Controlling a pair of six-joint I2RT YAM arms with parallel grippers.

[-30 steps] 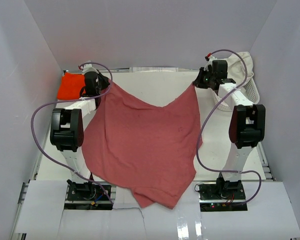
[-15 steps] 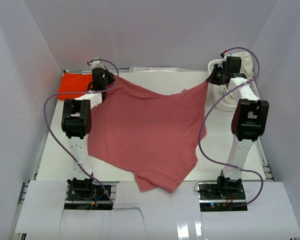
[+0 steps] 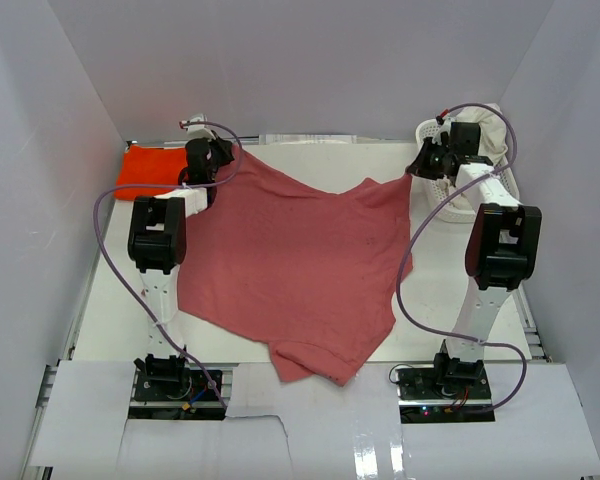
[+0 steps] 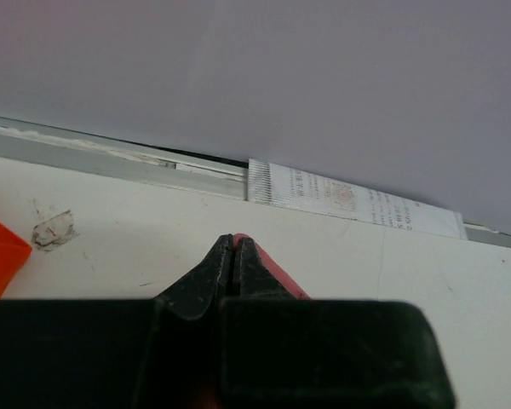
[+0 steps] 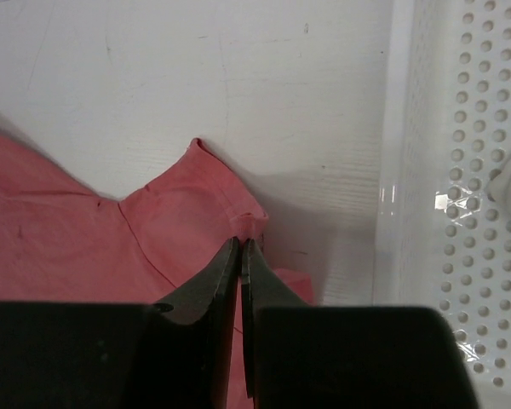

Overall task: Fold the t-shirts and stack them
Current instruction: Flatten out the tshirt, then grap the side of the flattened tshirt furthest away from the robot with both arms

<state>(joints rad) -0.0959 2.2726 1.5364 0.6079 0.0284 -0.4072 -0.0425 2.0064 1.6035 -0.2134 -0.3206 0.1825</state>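
Work surface: a flat white table [image 3: 320, 160], scuffed and lightly marked in both wrist views, enclosed by plain white walls [image 3: 310, 70] at the back and both sides.

The large dusty rose-red cloth t-shirt [image 3: 300, 270] lies spread over the table's centre, its near part bunched at the front edge. Its two far corners are lifted.

The left gripper [image 4: 232, 249] is clamped on the far-left corner; the right gripper [image 5: 240, 249] is clamped on the far-right corner.

A bright orange-red cloth t-shirt [image 3: 150, 170] sits in the far-left corner. A white perforated plastic basket [image 5: 460, 170] stands far right, holding cream-white cloth [image 3: 490, 125].
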